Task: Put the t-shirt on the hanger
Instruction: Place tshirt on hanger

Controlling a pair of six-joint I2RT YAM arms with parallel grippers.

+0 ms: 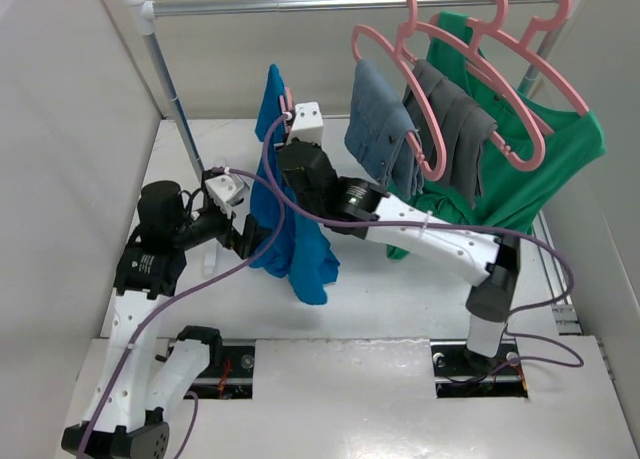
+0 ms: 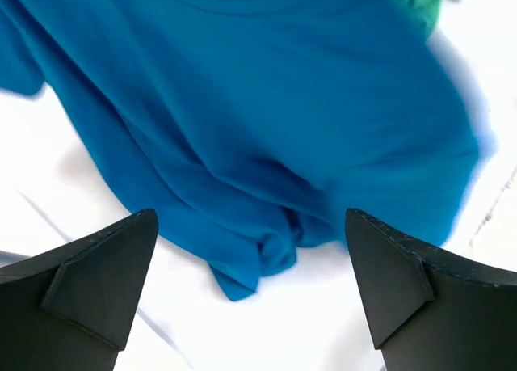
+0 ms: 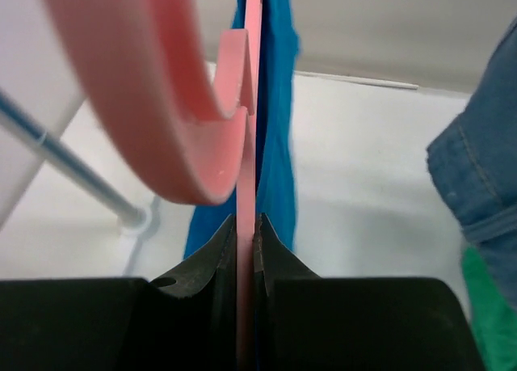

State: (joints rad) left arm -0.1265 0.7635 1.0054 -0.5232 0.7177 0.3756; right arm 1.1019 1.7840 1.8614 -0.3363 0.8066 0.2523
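The bright blue t-shirt [image 1: 295,239] hangs in a long drape in front of the rail, its lower end down on the white table. In the right wrist view my right gripper [image 3: 245,229] is shut on the thin pink hanger [image 3: 245,145], which stands edge-on, its curved hook [image 3: 137,88] looming close and the t-shirt [image 3: 279,145] right behind it. My left gripper [image 2: 250,258] is open and holds nothing. It faces the t-shirt's bunched lower folds [image 2: 266,120], just short of the cloth. From above, the left gripper [image 1: 255,241] sits at the shirt's left side and the right gripper [image 1: 288,129] near its top.
A metal rail [image 1: 340,1] on a slanted post [image 1: 175,99] carries several pink hangers with a denim garment [image 1: 380,129], a grey one [image 1: 455,139] and a large green shirt [image 1: 520,169]. White walls close in on the left and right.
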